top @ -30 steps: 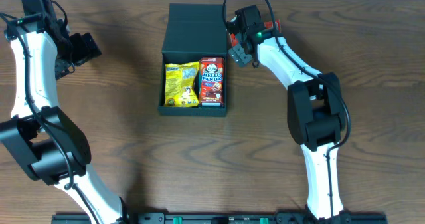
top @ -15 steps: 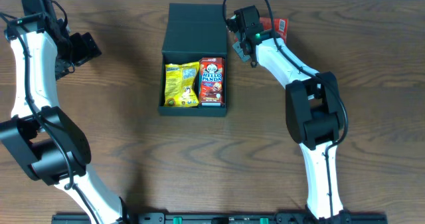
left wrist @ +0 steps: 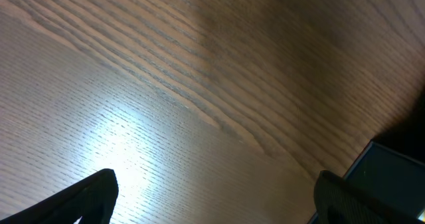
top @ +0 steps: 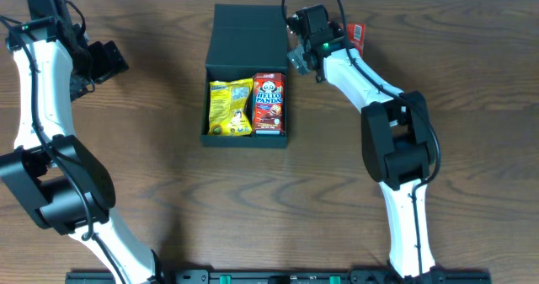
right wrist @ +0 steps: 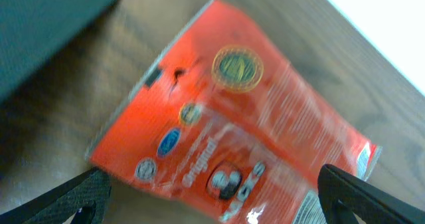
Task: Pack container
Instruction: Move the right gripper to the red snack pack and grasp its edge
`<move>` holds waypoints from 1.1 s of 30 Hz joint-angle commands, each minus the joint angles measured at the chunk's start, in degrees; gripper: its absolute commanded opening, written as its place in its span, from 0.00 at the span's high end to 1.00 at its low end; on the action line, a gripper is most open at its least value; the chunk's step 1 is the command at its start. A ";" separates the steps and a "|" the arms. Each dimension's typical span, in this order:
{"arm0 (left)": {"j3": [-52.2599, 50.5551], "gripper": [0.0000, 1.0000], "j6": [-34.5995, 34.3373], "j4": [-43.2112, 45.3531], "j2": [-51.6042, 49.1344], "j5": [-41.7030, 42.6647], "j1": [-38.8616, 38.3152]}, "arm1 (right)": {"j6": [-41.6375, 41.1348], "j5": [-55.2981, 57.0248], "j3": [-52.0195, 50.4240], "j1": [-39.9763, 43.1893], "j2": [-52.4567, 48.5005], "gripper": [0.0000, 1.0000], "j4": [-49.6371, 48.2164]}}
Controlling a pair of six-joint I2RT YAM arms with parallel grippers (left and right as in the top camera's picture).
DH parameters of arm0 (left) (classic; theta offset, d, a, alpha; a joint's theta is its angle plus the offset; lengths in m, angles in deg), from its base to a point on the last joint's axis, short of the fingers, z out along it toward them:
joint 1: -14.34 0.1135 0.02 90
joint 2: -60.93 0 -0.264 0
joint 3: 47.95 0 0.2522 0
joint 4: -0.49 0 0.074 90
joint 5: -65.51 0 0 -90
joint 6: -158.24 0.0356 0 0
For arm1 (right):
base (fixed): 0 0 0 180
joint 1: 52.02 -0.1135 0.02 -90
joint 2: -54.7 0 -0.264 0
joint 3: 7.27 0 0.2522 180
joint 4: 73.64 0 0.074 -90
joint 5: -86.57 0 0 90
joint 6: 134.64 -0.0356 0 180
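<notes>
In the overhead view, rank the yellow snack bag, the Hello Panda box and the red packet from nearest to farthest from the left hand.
From the left hand:
1. Yellow snack bag, in the container's left side.
2. Hello Panda box, container's right side.
3. Red packet, on the table, far right.

"HELLO PANDA" on the red box (top: 269, 104), blurred "original" on the red pouch (right wrist: 232, 137), yellow bag (top: 230, 107) print illegible

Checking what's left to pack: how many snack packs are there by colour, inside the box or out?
Yellow: 1, the bag in the container.
Red: 2, the Hello Panda box in the container and the packet on the table.
Total: 3.
</notes>
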 commanded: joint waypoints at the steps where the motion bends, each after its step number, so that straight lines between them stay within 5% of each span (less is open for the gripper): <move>1: 0.81 0.05 1.03 -0.15 1.09 -0.02 0.07 | 0.28 -2.29 0.15 1.70 -0.35 0.01 -2.14; 15: 0.81 0.05 1.01 -0.35 1.09 0.02 0.07 | 2.58 -6.29 0.15 3.74 -2.99 0.03 -2.58; 21: 0.81 0.04 1.01 -0.37 1.09 0.42 0.07 | 0.83 -6.75 0.15 4.28 -3.74 0.32 -1.86; 25: 0.81 0.04 0.98 -0.37 1.09 0.44 0.07 | 0.81 -6.71 0.15 4.35 -3.76 0.75 -1.38; 31: 0.81 0.05 0.79 -0.39 1.09 1.66 0.07 | -1.16 -6.71 0.15 4.44 -3.76 0.98 -1.27; 33: 0.81 0.05 0.81 -0.55 1.09 1.75 0.07 | -1.77 -6.71 0.15 4.44 -3.76 0.99 -1.29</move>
